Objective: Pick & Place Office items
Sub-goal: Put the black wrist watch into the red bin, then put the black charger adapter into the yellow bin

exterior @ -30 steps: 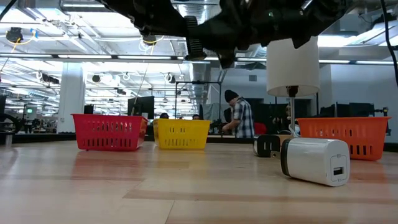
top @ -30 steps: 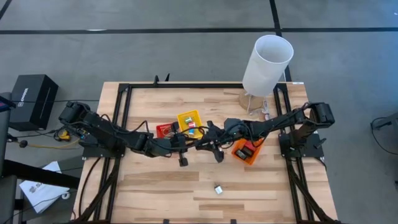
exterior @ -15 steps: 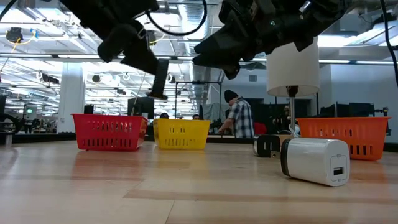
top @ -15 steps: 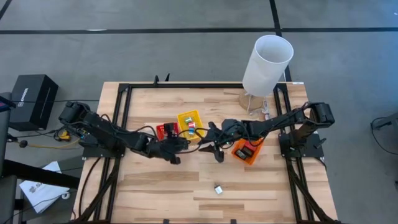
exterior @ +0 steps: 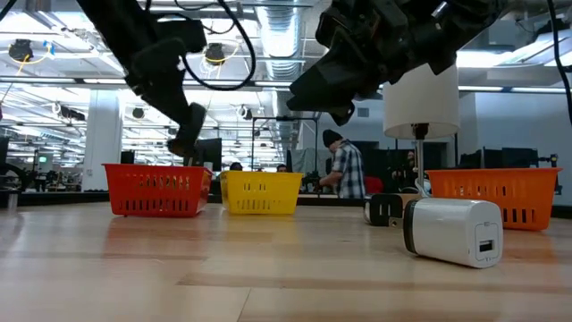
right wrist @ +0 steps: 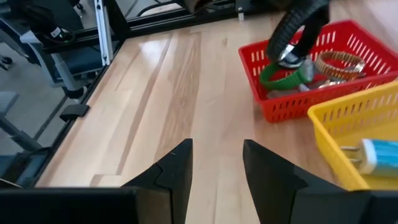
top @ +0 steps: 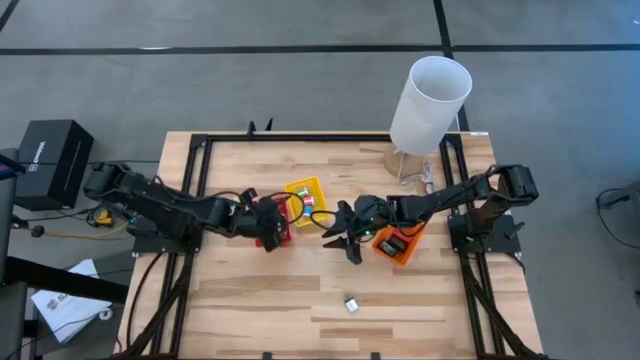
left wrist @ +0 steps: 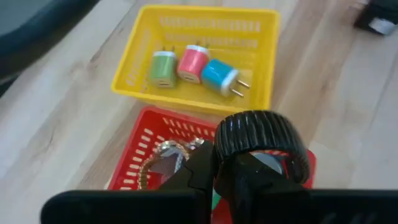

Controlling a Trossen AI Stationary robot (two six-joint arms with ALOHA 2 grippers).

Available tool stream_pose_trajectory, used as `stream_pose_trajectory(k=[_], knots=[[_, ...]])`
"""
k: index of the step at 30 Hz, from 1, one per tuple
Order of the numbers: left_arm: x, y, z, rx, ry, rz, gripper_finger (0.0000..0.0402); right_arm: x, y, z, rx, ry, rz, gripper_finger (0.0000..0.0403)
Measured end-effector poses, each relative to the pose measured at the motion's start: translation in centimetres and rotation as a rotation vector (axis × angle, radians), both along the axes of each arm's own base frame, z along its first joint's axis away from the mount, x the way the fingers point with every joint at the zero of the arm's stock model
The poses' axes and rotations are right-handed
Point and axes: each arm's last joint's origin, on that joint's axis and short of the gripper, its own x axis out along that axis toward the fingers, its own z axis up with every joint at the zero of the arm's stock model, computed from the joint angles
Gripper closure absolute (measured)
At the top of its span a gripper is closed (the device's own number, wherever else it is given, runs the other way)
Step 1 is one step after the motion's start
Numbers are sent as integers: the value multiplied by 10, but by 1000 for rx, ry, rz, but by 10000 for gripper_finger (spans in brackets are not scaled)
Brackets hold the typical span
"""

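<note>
Broad wooden table (top: 250, 300) first, one of it, serving as the sorting surface. Then one tall white cylinder (top: 430, 90) at the far right edge, apparently parked clear of the work. Two arms next, meeting near the middle. Left gripper (left wrist: 214, 171) hanging over the red tray (right wrist: 292, 106), fingers pressed together on a black ribbed ring (left wrist: 261, 134), carried on edge above that tray, probably because rings and bands belong there. Right gripper (right wrist: 217, 146) beside the orange tray (top: 382, 247), over bare wood, fingers spread with nothing between them, seemingly free for the next pick. Three trays in all, red, yellow and orange, set in a loose row across the table's centre, likely one per kind of item. Inside the yellow tray (left wrist: 186, 102), three small plug blocks side by side: green (left wrist: 163, 68), pink (left wrist: 193, 62) and blue (left wrist: 219, 74). Inside the red tray, at least two bands lying flat: a green ring (right wrist: 283, 76) and a gold-coloured bracelet (right wrist: 339, 62). Inside the orange tray, a few dark and red pieces, too small to count. Left loose on the near part of the table, unsorted: one white block (exterior: 451, 231), plus one small dark item (exterior: 384, 209) close behind it, kind unclear.
</note>
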Motion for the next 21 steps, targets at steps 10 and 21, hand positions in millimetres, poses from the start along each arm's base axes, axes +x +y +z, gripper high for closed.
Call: stream_pose_trajectory(k=[10,21], knots=[[-4,15,-23,-63,95,54,347,0,2,0,33,4,-10,270],[-12,23,-38,-62,137,76,257,0,2,0,30,7,-9,270]])
